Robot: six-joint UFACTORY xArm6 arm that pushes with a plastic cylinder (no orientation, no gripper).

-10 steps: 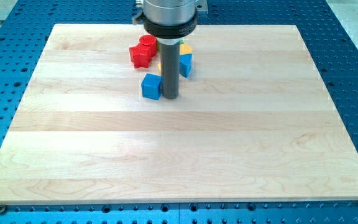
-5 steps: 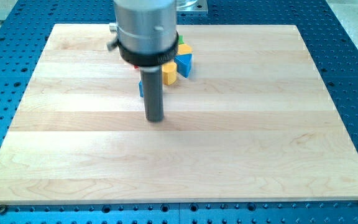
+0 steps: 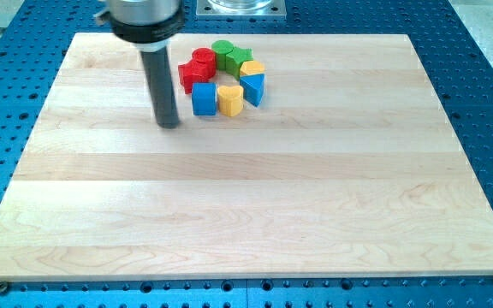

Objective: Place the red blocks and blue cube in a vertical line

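Note:
The blocks sit clustered near the view's top, on the wooden board. A blue cube stands at the cluster's lower left. Just above it are two red blocks: a star-like one and a rounder one behind it. My tip rests on the board to the left of the blue cube and a little below it, apart from it by a small gap. The rod stands left of the red blocks.
A yellow block sits right of the blue cube. A blue triangular block with a yellow piece above it lies further right. Two green blocks sit at the cluster's top.
My tip has moved from right of the blue cube, down around it, to its left. The blue cube now sits higher, next to the yellow block.

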